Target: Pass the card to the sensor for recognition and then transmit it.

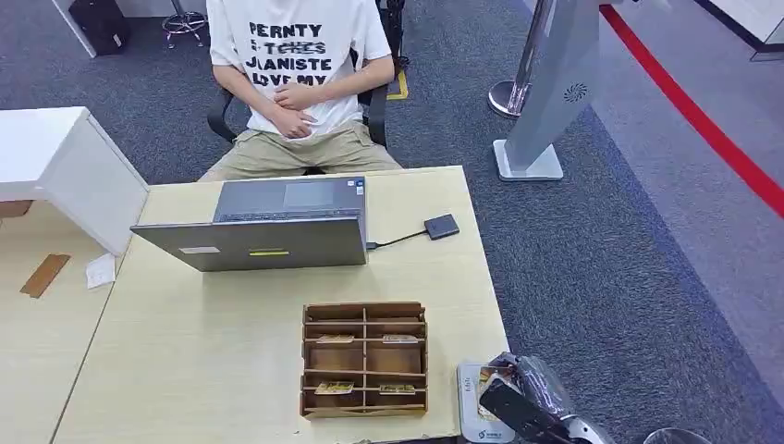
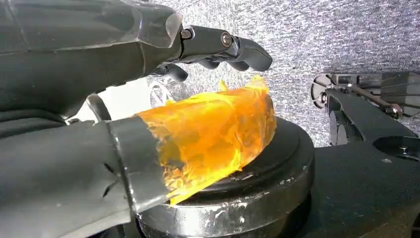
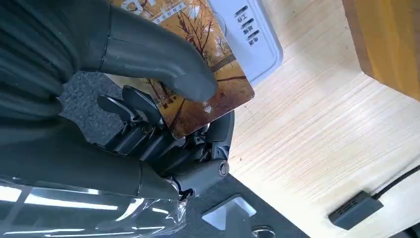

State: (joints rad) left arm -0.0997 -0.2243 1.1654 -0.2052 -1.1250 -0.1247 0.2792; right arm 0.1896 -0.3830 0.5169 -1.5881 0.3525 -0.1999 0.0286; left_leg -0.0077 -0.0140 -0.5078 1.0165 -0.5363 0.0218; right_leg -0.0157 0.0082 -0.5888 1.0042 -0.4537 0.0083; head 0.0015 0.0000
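The card (image 3: 198,74), printed with autumn trees, sits pinched between the thumb and fingers of the right robot hand (image 1: 518,393), held over the white card reader (image 1: 481,407) at the tabletop's (image 1: 213,361) near right corner. The left robot hand (image 2: 148,99) hangs with fingers loosely spread, holding nothing. To do this well, I judge the card should stay flat and low over the reader, steady until it registers, before going toward the seated person (image 1: 296,83).

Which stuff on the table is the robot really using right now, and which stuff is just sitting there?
Using:
right hand, holding the card
white card sensor at the table's near edge
person seated opposite, probably the one to be handed the card

Just sitting there:
laptop
small black adapter on its cable
wooden card rack
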